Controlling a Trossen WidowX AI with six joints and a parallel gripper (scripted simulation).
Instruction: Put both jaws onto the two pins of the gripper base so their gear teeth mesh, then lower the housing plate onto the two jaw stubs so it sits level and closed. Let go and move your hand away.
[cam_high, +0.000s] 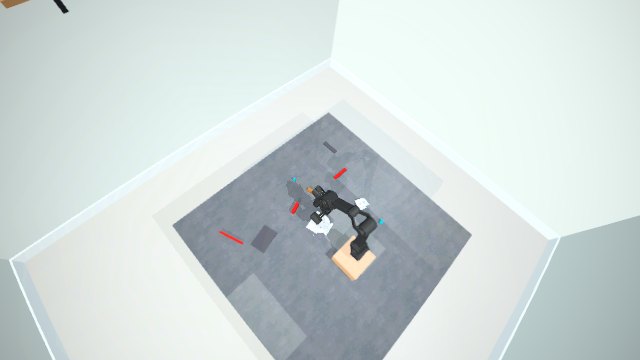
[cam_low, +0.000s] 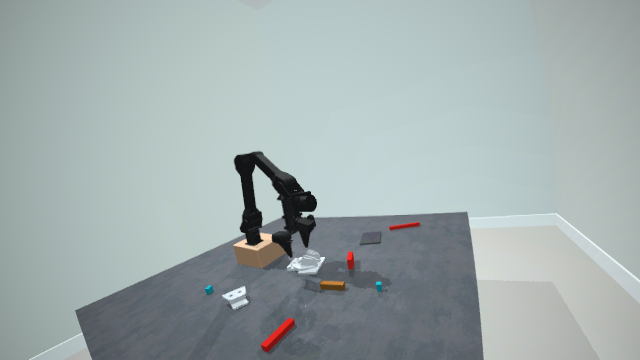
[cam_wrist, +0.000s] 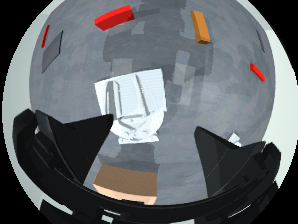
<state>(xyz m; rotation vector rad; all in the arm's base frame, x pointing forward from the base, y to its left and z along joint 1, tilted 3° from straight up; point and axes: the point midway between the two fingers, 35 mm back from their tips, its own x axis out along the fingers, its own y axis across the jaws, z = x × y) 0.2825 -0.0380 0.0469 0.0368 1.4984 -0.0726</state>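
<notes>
The white gripper base (cam_high: 318, 227) (cam_low: 309, 271) (cam_wrist: 154, 79) lies on the table in front of the arm's mount. White jaw shapes (cam_low: 313, 257) (cam_wrist: 142, 97) lie on it side by side; one seems to stand up at a tilt in the exterior view. White on white, their pins and teeth cannot be made out. The white housing plate (cam_high: 361, 203) (cam_low: 236, 297) (cam_wrist: 234, 138) with two holes lies apart from the base, seemingly tilted. My gripper (cam_high: 318, 204) (cam_low: 299, 251) (cam_wrist: 155, 125) is wide open and empty, just above the base, its fingertips apart.
A red block (cam_high: 295, 208) (cam_low: 350, 260) (cam_wrist: 115, 18) and an orange block (cam_low: 332, 285) (cam_wrist: 200, 27) lie near the base. Other red bars (cam_low: 278, 335) (cam_low: 404, 226), cyan cubes (cam_low: 209, 290) (cam_low: 379, 286) and a dark flat pad (cam_high: 264, 239) (cam_low: 371, 238) lie further out. The wooden mount (cam_high: 354, 260) (cam_low: 257, 254) is behind the base.
</notes>
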